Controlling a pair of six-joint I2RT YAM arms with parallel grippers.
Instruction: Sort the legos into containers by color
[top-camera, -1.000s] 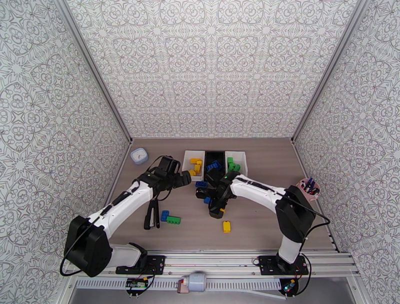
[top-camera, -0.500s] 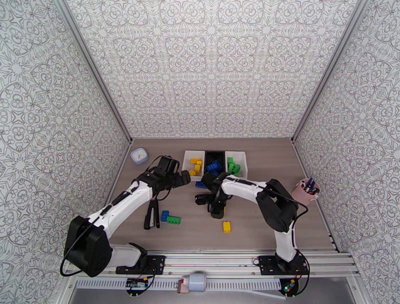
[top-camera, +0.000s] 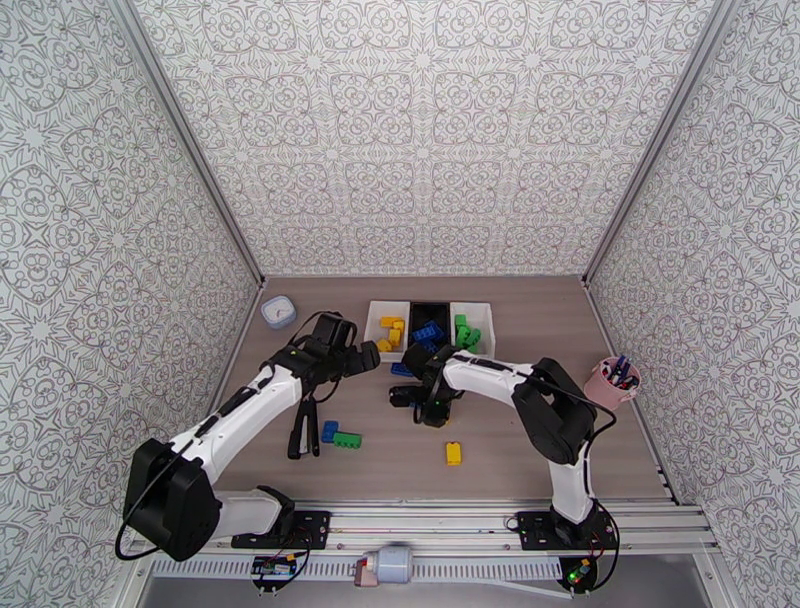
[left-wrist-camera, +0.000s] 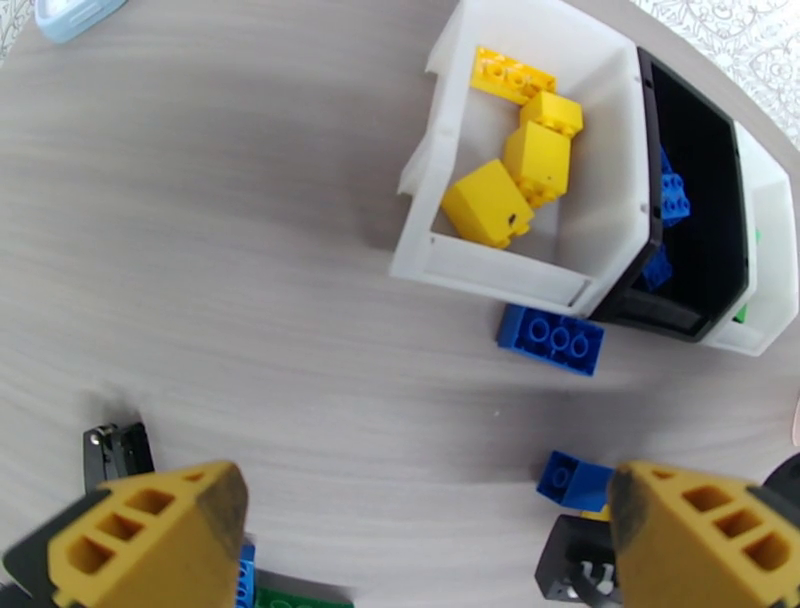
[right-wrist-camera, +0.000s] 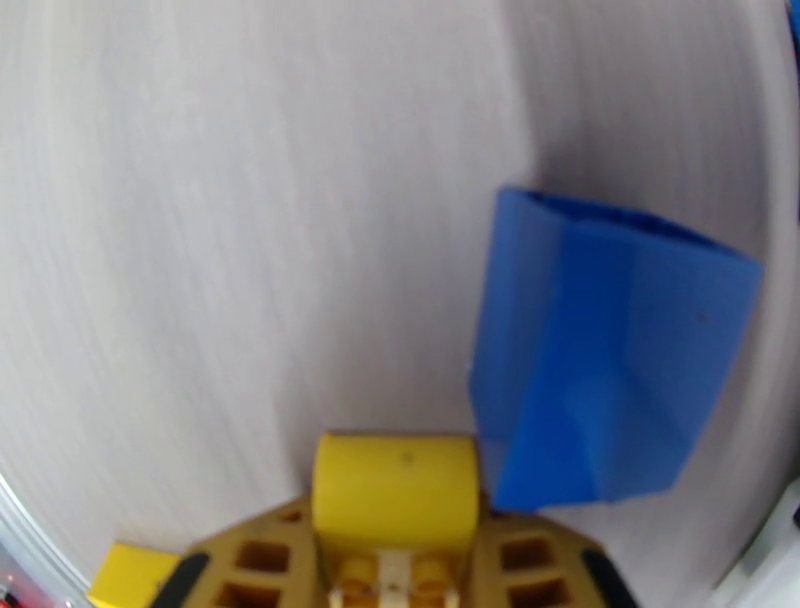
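Crowding the bottom edge of its wrist view, the right hand (right-wrist-camera: 395, 480) is showing blurred yellow fingertips gripping a yellow brick between them, cut off below, with a tilted blue brick (right-wrist-camera: 610, 350) touching them. The left hand (left-wrist-camera: 420, 500) is hanging spread wide and empty over bare table (left-wrist-camera: 200, 250), near the white bin (left-wrist-camera: 500, 275) of yellow bricks (left-wrist-camera: 487, 203). A flat blue brick (left-wrist-camera: 551, 340) is lying just beside where that bin meets the black bin (left-wrist-camera: 665, 315).
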